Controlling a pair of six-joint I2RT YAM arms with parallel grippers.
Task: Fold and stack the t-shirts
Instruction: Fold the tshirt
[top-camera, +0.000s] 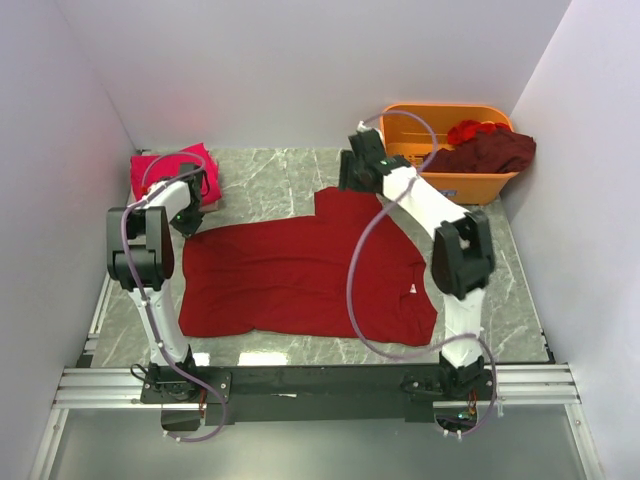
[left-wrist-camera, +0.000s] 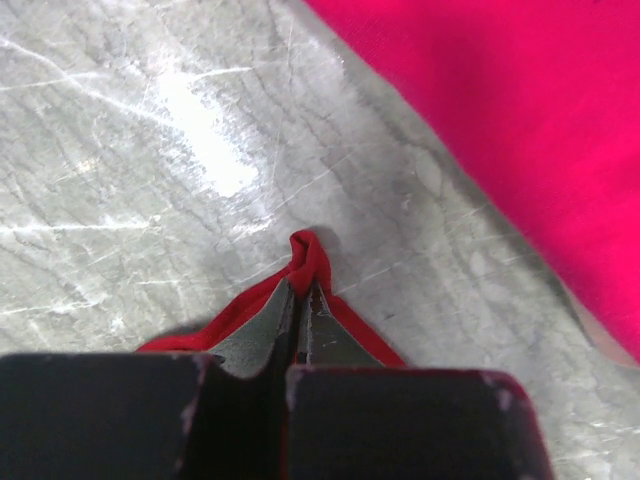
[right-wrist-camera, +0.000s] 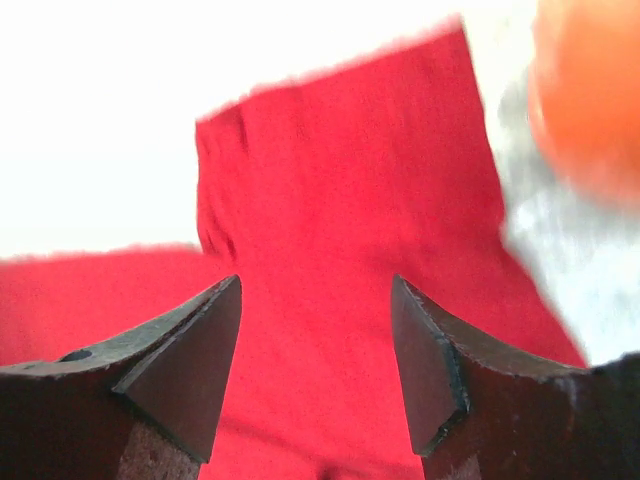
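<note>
A crimson t-shirt (top-camera: 300, 275) lies spread flat on the marble table, its small white neck label (top-camera: 410, 290) towards the right. My left gripper (top-camera: 197, 217) sits at the shirt's far left corner. In the left wrist view this gripper (left-wrist-camera: 300, 290) is shut on a bunched bit of the red hem (left-wrist-camera: 310, 255). My right gripper (top-camera: 350, 172) hovers over the shirt's far sleeve. In the right wrist view it (right-wrist-camera: 316, 290) stands open above red cloth (right-wrist-camera: 340, 200), with nothing between its fingers. A folded pink-magenta t-shirt (top-camera: 165, 170) (left-wrist-camera: 520, 130) rests at the back left.
An orange basket (top-camera: 405, 118) stands at the back right and shows blurred in the right wrist view (right-wrist-camera: 590, 90). A dark maroon shirt (top-camera: 490, 152) drapes over its rim, with a bright red one (top-camera: 475, 128) inside. White walls close in three sides.
</note>
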